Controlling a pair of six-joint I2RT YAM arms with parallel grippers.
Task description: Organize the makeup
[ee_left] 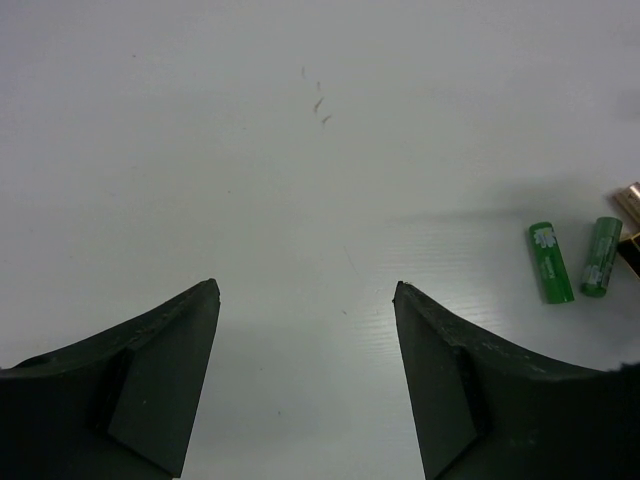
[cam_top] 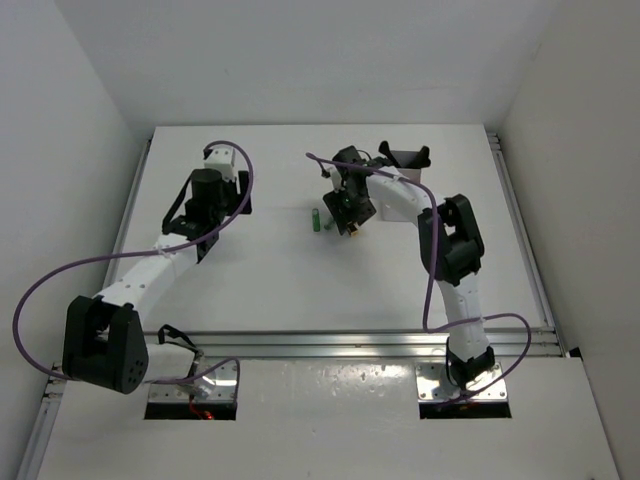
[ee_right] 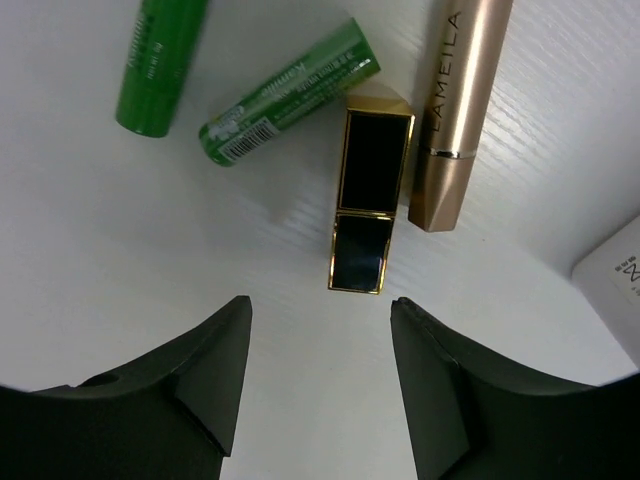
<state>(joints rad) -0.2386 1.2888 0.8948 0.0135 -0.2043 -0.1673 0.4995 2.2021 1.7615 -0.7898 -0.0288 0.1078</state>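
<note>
- Two arms reach over the white table (cam_top: 270, 285). The left arm (cam_top: 150, 268) stretches toward the far left. The right arm (cam_top: 452, 250) folds at the elbow and reaches left toward the far middle.
- The left fingers (ee_left: 165, 380) are spread wide and hold nothing, with only bare table between them.
- Two green tubes (ee_left: 550, 262) lie side by side on the table, well to the right of the left fingers.
- The right fingers (ee_right: 205, 370) are also parted and empty, and they point down at the table.
- The black-gold tube (ee_right: 370, 195) lies flat just beyond the gap between the right fingers, in line with it and touching neither finger.
- The tan tube (ee_right: 455, 110), marked LAMEILA, lies alongside the black-gold tube on its right side, almost touching it.
- The green tubes lie to the left of the black-gold tube, and one has its end close to that tube's tip.
- A corner of the white box (ee_right: 620, 270) shows near the tan tube.
</note>
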